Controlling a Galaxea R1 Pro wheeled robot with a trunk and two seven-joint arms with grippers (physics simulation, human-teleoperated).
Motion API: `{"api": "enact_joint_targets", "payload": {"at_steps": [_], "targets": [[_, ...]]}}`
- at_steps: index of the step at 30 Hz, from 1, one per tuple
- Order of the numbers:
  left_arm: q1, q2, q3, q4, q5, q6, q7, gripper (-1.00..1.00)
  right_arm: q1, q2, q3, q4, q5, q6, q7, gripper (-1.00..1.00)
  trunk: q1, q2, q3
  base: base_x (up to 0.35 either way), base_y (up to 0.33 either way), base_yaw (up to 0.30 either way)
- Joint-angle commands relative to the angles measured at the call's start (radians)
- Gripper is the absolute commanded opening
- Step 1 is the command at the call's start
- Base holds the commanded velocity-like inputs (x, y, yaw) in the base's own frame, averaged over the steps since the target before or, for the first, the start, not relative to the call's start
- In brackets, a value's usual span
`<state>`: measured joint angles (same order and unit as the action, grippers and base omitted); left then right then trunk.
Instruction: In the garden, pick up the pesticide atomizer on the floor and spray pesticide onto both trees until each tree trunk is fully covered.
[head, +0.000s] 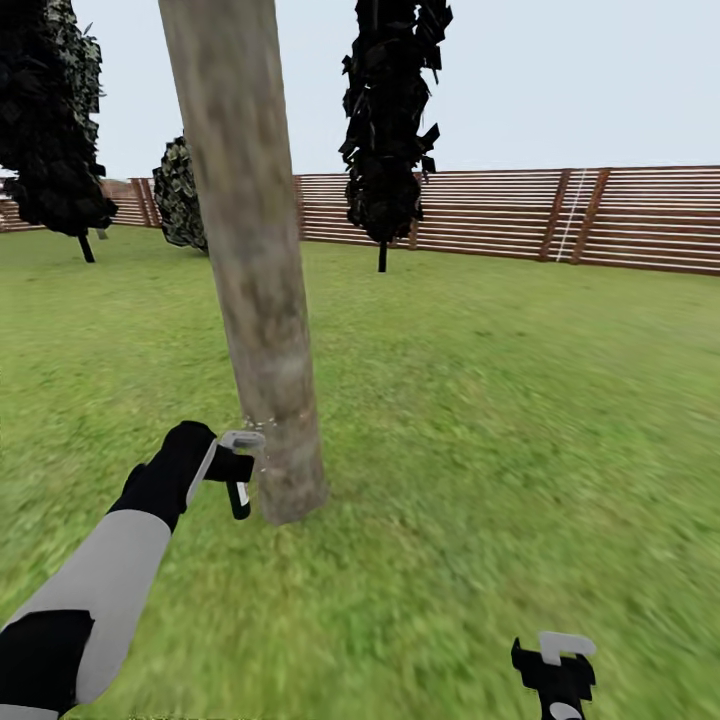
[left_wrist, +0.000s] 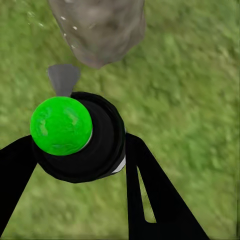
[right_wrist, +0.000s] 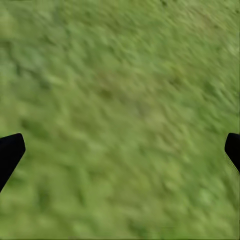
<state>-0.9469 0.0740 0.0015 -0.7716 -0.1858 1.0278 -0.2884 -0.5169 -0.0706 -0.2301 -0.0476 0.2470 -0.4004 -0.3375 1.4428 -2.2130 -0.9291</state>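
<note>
A thick pale grey-brown mottled tree trunk (head: 255, 300) rises, slightly leaning, from the lawn at centre left. My left gripper (head: 238, 465) is right beside its base, shut on the pesticide atomizer (head: 240, 495), a stubby black sprayer. In the left wrist view the atomizer (left_wrist: 80, 137) shows a bright green cap, and its grey nozzle (left_wrist: 63, 79) points at the trunk (left_wrist: 97, 27), where tiny white specks float. My right gripper (head: 555, 665) hangs low at the right over grass, open, with nothing between its black fingertips (right_wrist: 10, 152).
Two narrow black cypress-like trees (head: 390, 120) (head: 55, 120) and a dark bush (head: 180, 195) stand further back. A brown slatted fence (head: 600, 215) rings the lawn (head: 500, 400), which stretches open to the right of the trunk.
</note>
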Motion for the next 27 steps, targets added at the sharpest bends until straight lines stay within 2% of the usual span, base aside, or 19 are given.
{"api": "enact_joint_targets", "payload": {"at_steps": [1, 13, 24, 26, 27], "targets": [[0.000, 0.000, 0.000, 0.000, 0.000, 0.000, 0.000, -1.00, 0.000, 0.000, 0.000, 0.000, 0.000, 0.000, 0.000, 1.00, 0.000, 0.000, 0.000, 0.073, -0.275, 0.106], [-0.001, 0.000, 0.000, -0.001, 0.000, 0.000, 0.000, -1.00, 0.000, 0.001, 0.000, 0.000, 0.000, 0.000, 0.000, 1.00, 0.000, 0.000, 0.000, 0.093, -0.275, 0.019], [0.006, 0.001, 0.001, 0.012, 0.000, -0.001, 0.000, -1.00, 0.000, 0.002, 0.000, 0.000, 0.000, 0.000, 0.000, 1.00, 0.000, 0.000, 0.000, 0.095, -0.275, 0.255], [0.018, 0.010, 0.005, 0.024, 0.000, -0.001, 0.000, -1.00, 0.000, 0.002, 0.000, 0.000, 0.000, 0.000, 0.000, 1.00, 0.000, 0.000, 0.000, 0.088, -0.275, 0.276], [0.025, 0.027, 0.011, 0.030, 0.001, -0.001, 0.000, -1.00, 0.000, 0.002, 0.000, 0.000, 0.000, 0.000, 0.000, 1.00, 0.000, 0.000, 0.000, 0.083, -0.275, 0.263]]}}
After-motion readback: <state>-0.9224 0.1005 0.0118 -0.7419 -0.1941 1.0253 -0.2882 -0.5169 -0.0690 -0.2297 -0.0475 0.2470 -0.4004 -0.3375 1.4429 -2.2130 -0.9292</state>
